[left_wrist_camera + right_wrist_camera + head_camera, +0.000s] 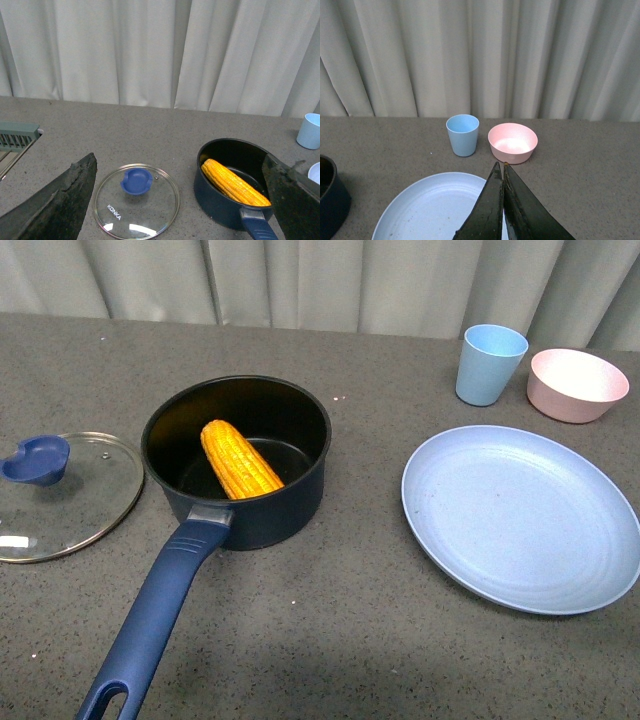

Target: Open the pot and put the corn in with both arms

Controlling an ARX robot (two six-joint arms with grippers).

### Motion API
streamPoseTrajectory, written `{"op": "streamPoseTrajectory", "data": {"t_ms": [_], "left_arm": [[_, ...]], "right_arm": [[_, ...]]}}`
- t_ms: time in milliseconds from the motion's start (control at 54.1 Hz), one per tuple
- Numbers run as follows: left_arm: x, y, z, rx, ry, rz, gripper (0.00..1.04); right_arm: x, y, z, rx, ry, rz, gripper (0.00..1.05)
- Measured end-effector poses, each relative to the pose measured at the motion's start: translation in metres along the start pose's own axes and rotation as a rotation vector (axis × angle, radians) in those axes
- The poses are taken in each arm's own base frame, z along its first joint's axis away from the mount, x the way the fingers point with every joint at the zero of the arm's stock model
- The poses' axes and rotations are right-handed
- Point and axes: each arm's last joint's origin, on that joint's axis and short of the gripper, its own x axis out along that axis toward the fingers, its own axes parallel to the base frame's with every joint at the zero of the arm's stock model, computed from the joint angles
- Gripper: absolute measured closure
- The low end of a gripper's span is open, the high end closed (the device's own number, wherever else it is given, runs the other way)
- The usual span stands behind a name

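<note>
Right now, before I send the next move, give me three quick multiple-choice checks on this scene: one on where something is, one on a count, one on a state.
1. Where is the corn?
A. On the plate
B. In the pot
C. On the table beside the lid

2. How many pieces of light-blue tableware are out?
A. One
B. Two
C. Three

3. How is the right gripper?
A. Shut, holding nothing
B. Open
C. Shut on the corn

Answers:
1. B: the cob leans inside the pot, and the plate is bare.
2. B: only the plate and the cup are light blue; the bowl is pink.
3. A: its fingers meet with nothing between them, short of the plate.
</note>
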Motion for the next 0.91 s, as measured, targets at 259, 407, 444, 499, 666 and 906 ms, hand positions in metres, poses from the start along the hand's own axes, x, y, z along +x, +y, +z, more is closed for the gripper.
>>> {"op": "streamPoseTrajectory", "data": {"t_ms": [259,407,444,499,666,906], "left_arm": [[0.0,0.0,0.0,0.0,0.0,0.0,0.07],[0.0,0.0,0.0,0.0,0.0,0.0,0.07],[0.0,0.0,0.0,0.0,0.0,0.0,0.07],[0.0,0.0,0.0,0.0,0.0,0.0,0.07],[0.0,0.0,0.0,0.0,0.0,0.0,0.07],[0.0,0.0,0.0,0.0,0.0,0.0,0.07]], "right_arm": [[-0.017,-0.014,0.001,0.002,-0.005,0.021,1.04],[-0.024,-0.02,0.004,0.003,-0.017,-0.008,1.04],[-0.025,-0.02,0.004,0.003,-0.017,-0.006,1.04],[-0.027,-0.02,0.004,0.003,-0.018,-0.006,1.04],[-0.032,-0.02,0.006,0.003,-0.024,-0.007,1.04],[-0.039,-0.02,0.006,0.003,-0.027,-0.007,1.04]]}}
